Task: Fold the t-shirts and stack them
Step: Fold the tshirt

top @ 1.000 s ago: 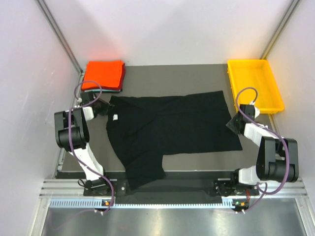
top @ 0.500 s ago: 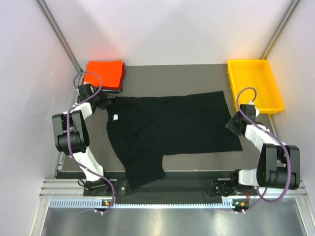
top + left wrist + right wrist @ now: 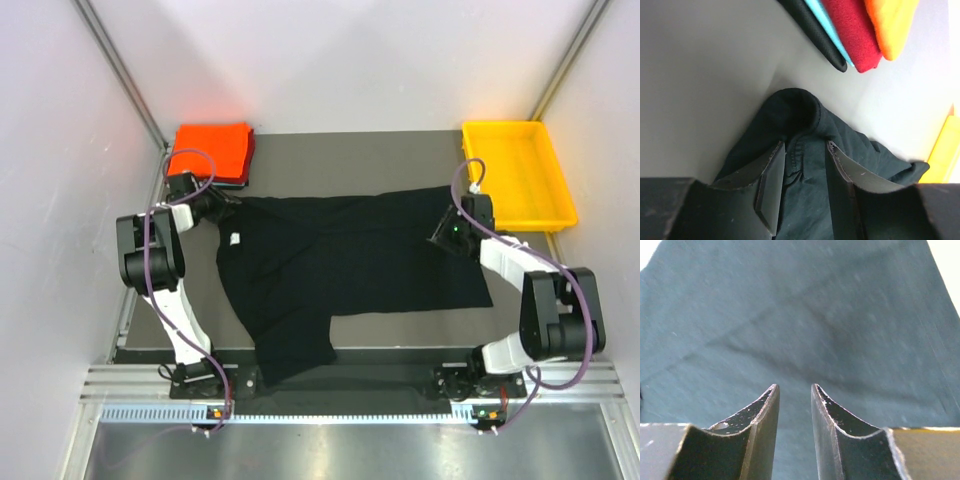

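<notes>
A black t-shirt (image 3: pixel 340 260) lies spread flat across the grey table, its small white neck label (image 3: pixel 233 239) near the left. My left gripper (image 3: pixel 218 207) sits low at the shirt's far left corner. In the left wrist view its jaws (image 3: pixel 805 147) stand apart, straddling a rumpled fold of the black cloth (image 3: pixel 795 112) without pinching it. My right gripper (image 3: pixel 443 235) hovers over the shirt's right part. Its fingers (image 3: pixel 794 387) are a little apart, with only flat cloth (image 3: pixel 805 315) below. A folded stack with an orange-red shirt (image 3: pixel 212 150) on top sits at the back left, a teal layer (image 3: pixel 827 25) lower in it.
A yellow plastic tray (image 3: pixel 515 175) stands at the back right, just beyond the right arm. The folded stack's edge (image 3: pixel 855 35) lies close ahead of the left gripper. White walls enclose the table on three sides.
The right gripper has swung from the shirt's right edge inward over the cloth. The left gripper has shifted toward the back left corner of the shirt, and its jaws have widened.
</notes>
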Controlling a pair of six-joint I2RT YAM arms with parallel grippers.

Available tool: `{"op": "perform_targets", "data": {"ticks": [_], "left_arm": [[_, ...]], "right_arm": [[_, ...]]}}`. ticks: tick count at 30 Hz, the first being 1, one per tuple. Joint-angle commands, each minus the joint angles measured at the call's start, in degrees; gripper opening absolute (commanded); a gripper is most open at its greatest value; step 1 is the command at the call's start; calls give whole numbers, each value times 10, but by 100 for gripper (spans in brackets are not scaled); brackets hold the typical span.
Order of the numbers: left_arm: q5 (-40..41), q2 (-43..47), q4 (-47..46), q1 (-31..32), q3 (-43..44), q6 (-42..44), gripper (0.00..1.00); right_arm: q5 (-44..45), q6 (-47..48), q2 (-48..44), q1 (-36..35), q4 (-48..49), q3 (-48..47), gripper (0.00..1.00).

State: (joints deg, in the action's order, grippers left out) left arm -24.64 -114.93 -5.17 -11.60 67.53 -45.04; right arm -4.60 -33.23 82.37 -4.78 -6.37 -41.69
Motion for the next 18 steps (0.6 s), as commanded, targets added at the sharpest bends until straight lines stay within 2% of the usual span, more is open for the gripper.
{"op": "perform_targets", "data": {"ticks": [1,8,11,15,18], "left_arm": [[32,5,18,0,11,9,43],[134,26,112,1,-4,-9,41],[123,37,107,4,-19,-11,41],[122,48,183,7,29,13,42],[159,79,240,8,68,51,45]], "right_arm": [[-8,-6,39,-5,49,-46,33],[72,-19,104,-5,29,-75,31],[103,-30,116,-6,17,-74,31],[99,-32,110,-8,25,-66,31],[91,-26,97,-12,10,-84,32]]}}
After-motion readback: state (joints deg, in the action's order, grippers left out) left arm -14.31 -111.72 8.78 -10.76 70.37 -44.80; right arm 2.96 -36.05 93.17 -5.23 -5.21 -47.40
